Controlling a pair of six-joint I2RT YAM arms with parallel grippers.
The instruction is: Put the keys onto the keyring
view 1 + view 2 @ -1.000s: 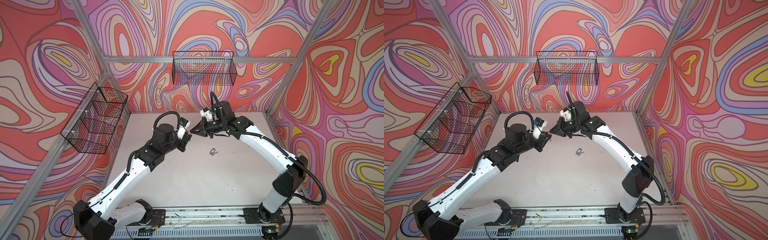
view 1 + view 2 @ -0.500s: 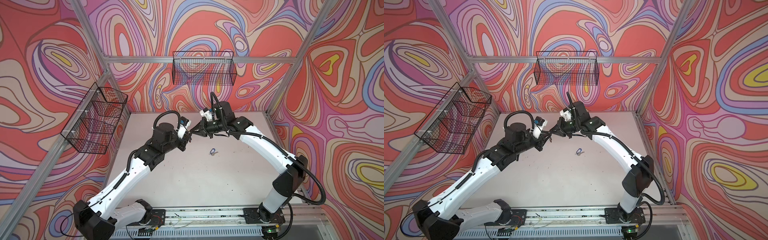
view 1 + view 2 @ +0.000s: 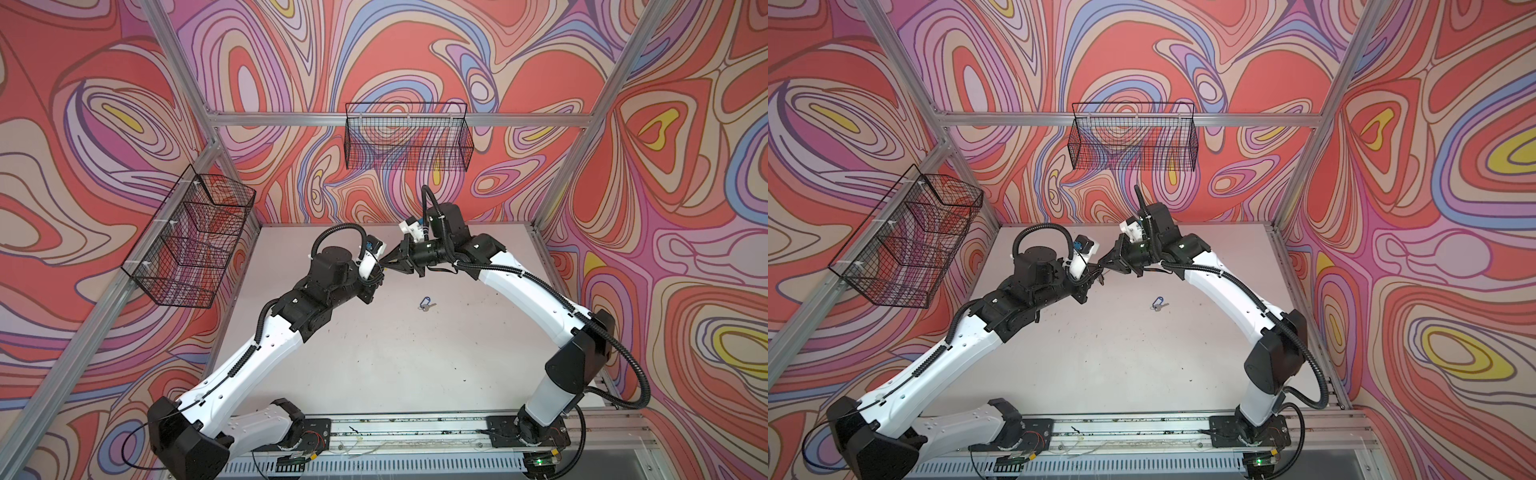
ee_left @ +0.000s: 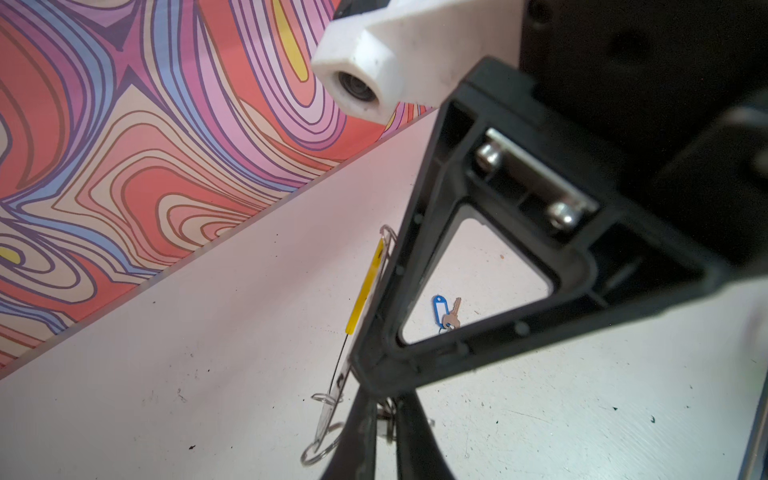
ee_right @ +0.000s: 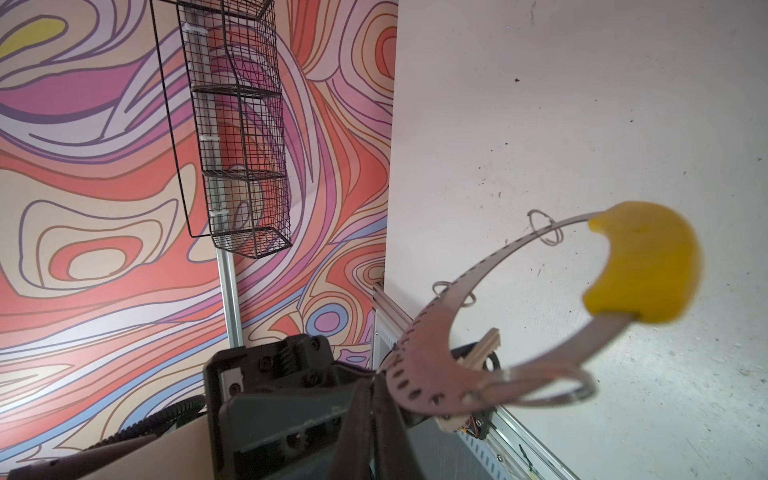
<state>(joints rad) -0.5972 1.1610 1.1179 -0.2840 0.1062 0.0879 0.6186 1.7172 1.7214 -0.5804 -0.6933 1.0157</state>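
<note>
Right gripper [image 5: 370, 384] jaws pinch the keyring [image 5: 419, 361] at its perforated hoop, yellow segment [image 5: 648, 266] on the far side. Left gripper [image 4: 386, 399] meets it tip to tip, jaws nearly together, and I can't tell if it's gripping. One key [image 5: 484, 349] is just behind the hoop. Blue-tagged key [image 3: 424, 302] lies on the table [image 3: 395, 365], 4 o'clock from the grippers.

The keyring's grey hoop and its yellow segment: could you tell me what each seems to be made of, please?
The keyring hoop looks like thin sheet metal with a dull grey finish: it is a flat band with a row of punched holes. Its yellow segment looks like opaque matte plastic, possibly rubber: it is thick and rounded, with no glint.
</note>
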